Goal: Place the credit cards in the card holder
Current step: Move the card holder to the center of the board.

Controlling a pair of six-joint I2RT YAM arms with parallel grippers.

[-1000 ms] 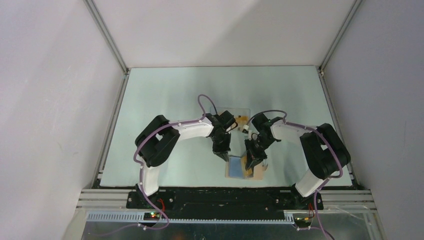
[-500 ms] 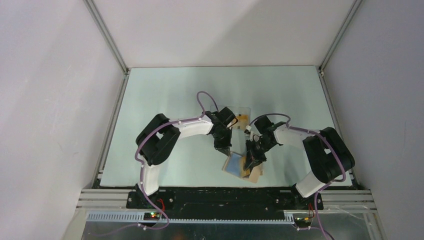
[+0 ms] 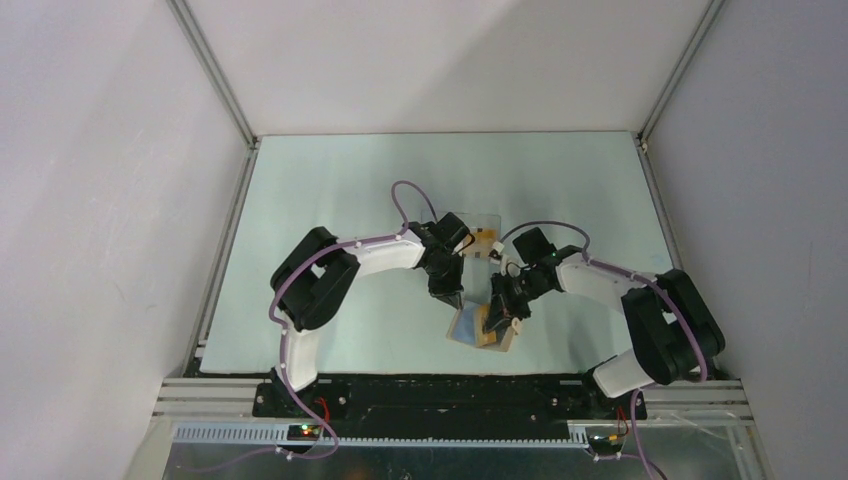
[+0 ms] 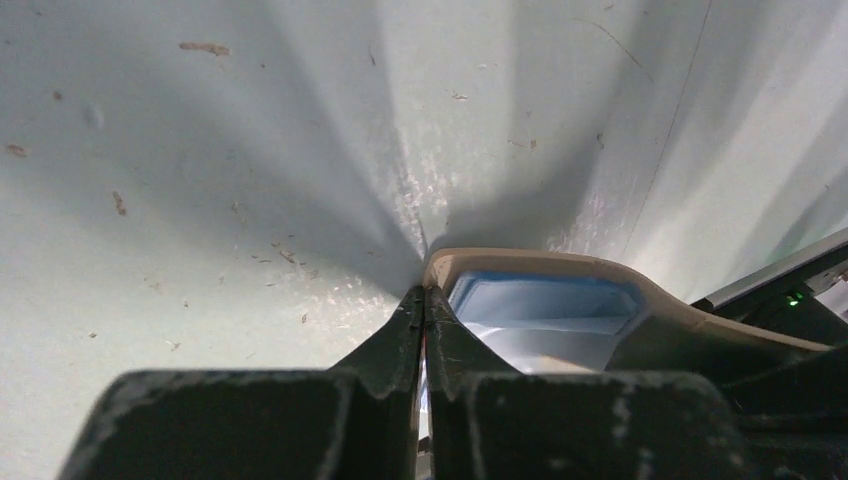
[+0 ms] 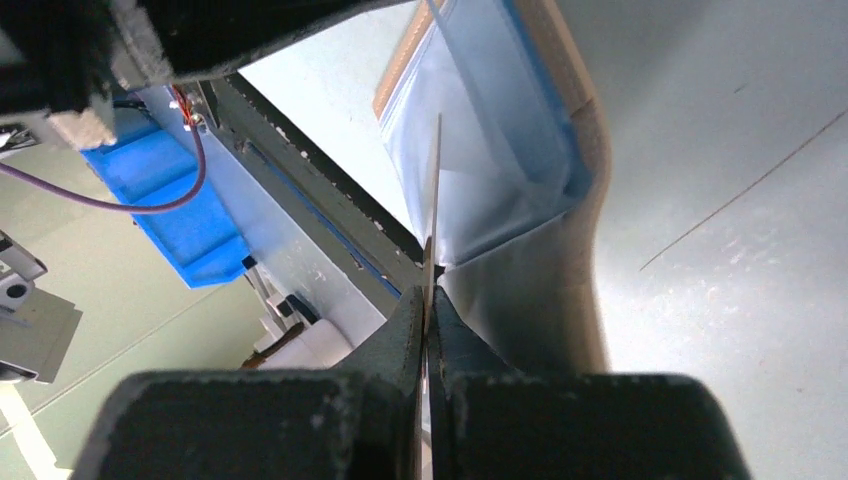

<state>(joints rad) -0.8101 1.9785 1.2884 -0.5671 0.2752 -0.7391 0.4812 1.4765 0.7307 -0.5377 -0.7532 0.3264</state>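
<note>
On the table (image 3: 340,200), the card holder (image 3: 468,327) lies open near my front edge, between both arms. My left gripper (image 4: 425,297) is clamped on its tan rim, I judge to steady it. My right gripper (image 5: 428,300) pinches a credit card (image 5: 438,170) edge-on, aimed at the blue pocket (image 5: 490,130).

Card holder (image 3: 468,327): a second ago it lay square to the bench edge, tan flap spread wide. It now sits skewed, its outline more compact, a little nearer the clear tray (image 3: 487,222).

Right pincer (image 3: 497,310), pinching a credit card (image 5: 437,190) edge-on: has risen a little and turned, just under the tray.

Right arm elbow (image 3: 672,322): has swung outward, farther from the tray.

Left pincer: has crept slightly toward the tray along with the holder's edge.
</note>
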